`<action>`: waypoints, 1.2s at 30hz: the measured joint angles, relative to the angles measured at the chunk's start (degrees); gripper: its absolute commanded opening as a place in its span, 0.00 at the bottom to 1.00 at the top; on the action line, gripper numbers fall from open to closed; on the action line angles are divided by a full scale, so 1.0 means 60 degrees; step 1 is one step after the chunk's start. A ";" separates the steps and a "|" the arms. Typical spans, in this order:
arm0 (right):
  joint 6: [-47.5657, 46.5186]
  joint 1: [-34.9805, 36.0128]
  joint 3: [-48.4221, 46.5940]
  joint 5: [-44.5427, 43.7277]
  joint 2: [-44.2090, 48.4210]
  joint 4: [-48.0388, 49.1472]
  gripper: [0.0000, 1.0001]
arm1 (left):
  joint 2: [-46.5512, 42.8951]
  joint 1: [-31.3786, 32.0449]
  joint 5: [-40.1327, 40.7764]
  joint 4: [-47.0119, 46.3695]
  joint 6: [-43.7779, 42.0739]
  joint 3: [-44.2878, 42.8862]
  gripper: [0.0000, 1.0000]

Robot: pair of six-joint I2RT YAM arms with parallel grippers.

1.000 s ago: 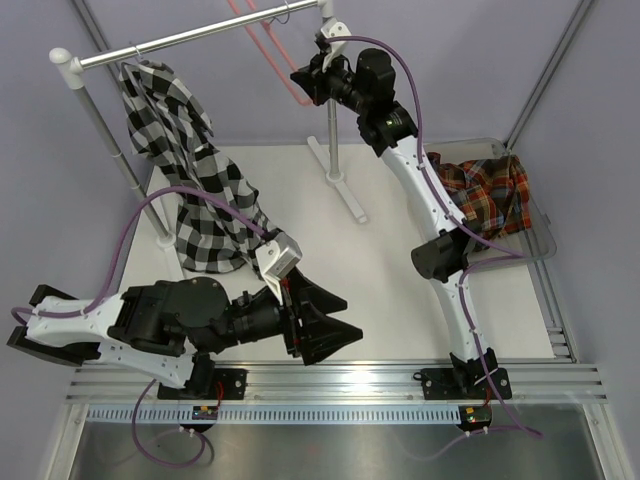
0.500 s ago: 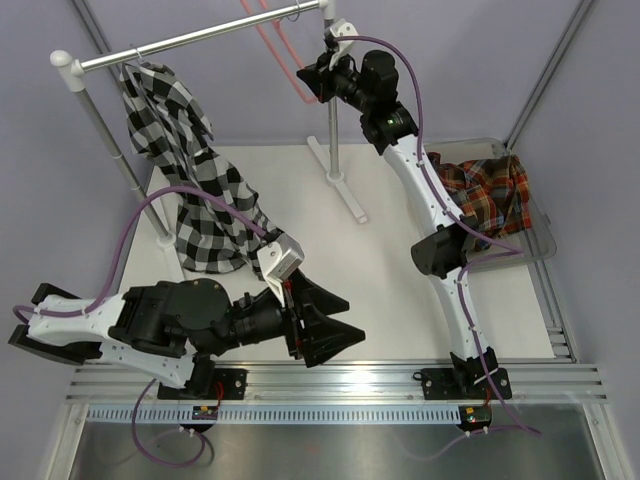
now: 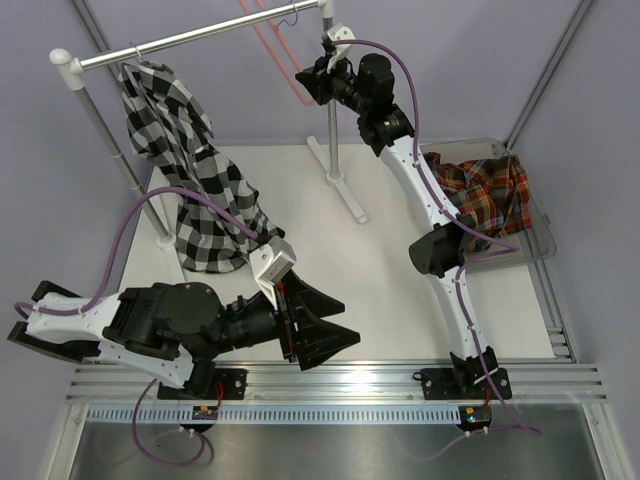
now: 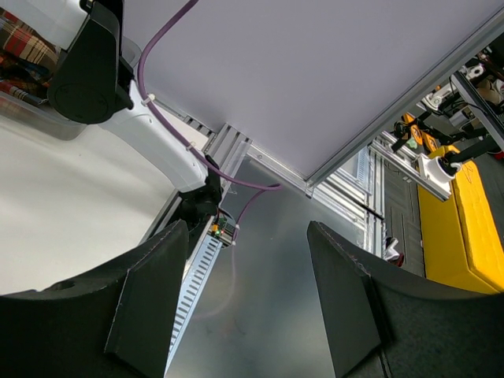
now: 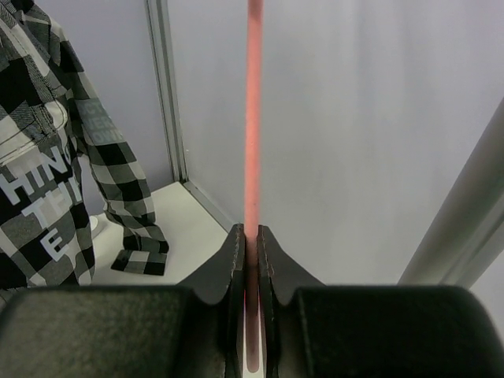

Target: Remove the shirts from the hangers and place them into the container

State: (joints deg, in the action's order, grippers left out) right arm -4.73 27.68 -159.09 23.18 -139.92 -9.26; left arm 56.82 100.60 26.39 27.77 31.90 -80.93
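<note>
pink hanger [image 5: 253, 118]: blurred, cut off above | container [image 3: 540, 248]: partly behind right arm [image 3: 425, 190]

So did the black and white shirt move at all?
No. The black-and-white shirt hangs from the same left end of the silver rail as before.

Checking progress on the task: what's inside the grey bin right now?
The red plaid shirt lies crumpled in the container. The right arm crosses over its left part, so whatever lies beneath there is hidden.
</note>
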 measured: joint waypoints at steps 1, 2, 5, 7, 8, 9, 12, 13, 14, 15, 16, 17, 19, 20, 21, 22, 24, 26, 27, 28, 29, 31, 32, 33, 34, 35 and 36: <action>-0.0004 0.0000 0.0000 0.0000 0.0000 0.0000 0.14 | -0.0004 0.0000 0.0004 0.0000 0.0000 0.0000 0.67; -0.0011 0.0000 0.0000 -0.0004 0.0000 -0.0004 0.14 | -0.0004 0.0004 0.0004 0.0000 0.0004 0.0000 0.67; -0.0036 -0.0004 0.0000 -0.0007 0.0000 -0.0004 0.18 | -0.0004 0.0007 0.0004 0.0000 0.0000 0.0004 0.67; -0.0062 -0.0004 0.0000 -0.0011 0.0000 -0.0004 0.25 | -0.0007 0.0007 0.0004 -0.0004 0.0000 0.0015 0.67; -0.0080 -0.0011 0.0000 -0.0015 0.0000 -0.0004 0.27 | -0.0007 0.0007 0.0000 -0.0004 0.0000 0.0018 0.67; -0.0084 -0.0011 0.0000 -0.0018 0.0000 -0.0004 0.29 | -0.0007 0.0007 0.0000 -0.0007 0.0000 0.0029 0.67; -0.0127 -0.0011 0.0000 -0.0029 0.0000 -0.0007 0.36 | -0.0026 0.0007 0.0000 -0.0062 0.0004 0.0127 0.67; -0.0146 -0.0011 0.0000 -0.0029 0.0000 -0.0011 0.37 | -0.0026 0.0007 0.0000 -0.0069 0.0004 0.0157 0.66; -0.0157 -0.0011 0.0000 -0.0029 0.0000 -0.0011 0.40 | -0.0026 0.0007 -0.0004 -0.0098 0.0004 0.0204 0.67; -0.0175 -0.0011 0.0000 -0.0029 0.0000 -0.0011 0.41 | -0.0036 0.0015 0.0000 -0.0117 0.0007 0.0248 0.67; -0.0182 -0.0011 0.0000 -0.0029 0.0000 -0.0011 0.44 | -0.0044 0.0015 -0.0004 -0.0138 0.0007 0.0313 0.67; -0.0189 -0.0011 0.0000 -0.0033 0.0000 -0.0015 0.46 | -0.0055 0.0015 -0.0004 -0.0138 0.0007 0.0328 0.67; -0.0251 -0.0011 0.0000 -0.0033 0.0000 -0.0058 0.52 | -0.0055 0.0026 -0.0004 -0.0160 0.0007 0.0372 0.67; -0.0288 -0.0011 0.0000 -0.0040 0.0004 -0.0084 0.54 | -0.0055 0.0026 -0.0004 -0.0157 0.0004 0.0379 0.67; -0.0339 -0.0011 0.0000 -0.0055 0.0004 -0.0102 0.60 | -0.0055 0.0026 -0.0004 -0.0157 0.0004 0.0379 0.67; -0.0382 -0.0011 0.0000 -0.0091 0.0007 -0.0146 0.66 | -0.0055 0.0026 0.0000 -0.0153 0.0004 0.0379 0.67; -0.0535 -0.0007 0.0025 -0.0229 0.0095 -0.0448 0.80 | -0.0047 0.0033 0.0000 -0.0138 -0.0004 0.0375 0.68; -0.0714 -0.0007 0.0240 -0.0350 0.0361 -0.0790 0.84 | 0.0000 0.0033 0.0015 -0.0073 -0.0029 0.0313 0.69; -0.0809 -0.0007 0.0372 -0.0430 0.0550 -0.0991 0.87 | 0.0036 0.0033 0.0025 -0.0073 -0.0044 0.0284 0.69; -0.0896 0.0004 0.0539 -0.0514 0.0772 -0.1195 0.97 | 0.0076 0.0033 0.0044 -0.0040 -0.0066 0.0226 0.69; -0.0976 0.0011 0.0652 -0.0586 0.1009 -0.1395 0.99 | 0.0117 0.0033 0.0066 -0.0022 -0.0073 0.0175 0.70; -0.1151 0.0018 0.0685 -0.0758 0.1468 -0.1803 0.99 | 0.0182 0.0033 0.0076 0.0007 -0.0098 0.0062 0.70; -0.1209 0.0029 0.0681 -0.0809 0.1705 -0.1971 0.99 | 0.0219 0.0033 0.0087 0.0040 -0.0106 -0.0022 0.70; -0.1260 0.0040 0.0678 -0.0896 0.1982 -0.2160 0.99 | 0.0270 0.0033 0.0106 0.0131 -0.0106 -0.0149 0.70; -0.1290 0.0062 0.0678 -0.1013 0.2284 -0.2353 0.99 | 0.0353 0.0033 0.0142 0.0229 -0.0109 -0.0335 0.70; -0.1300 0.0087 0.0678 -0.1086 0.2583 -0.2484 0.99 | 0.0437 0.0033 0.0189 0.0361 -0.0106 -0.0543 0.69; -0.1297 0.0127 0.0688 -0.1177 0.2947 -0.2692 1.00 | 0.0525 0.0033 0.0251 0.0510 -0.0098 -0.0772 0.69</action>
State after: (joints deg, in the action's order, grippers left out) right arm -12.51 28.45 -154.95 16.12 -122.23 -25.41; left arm 59.96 100.79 27.90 30.83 31.31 -85.56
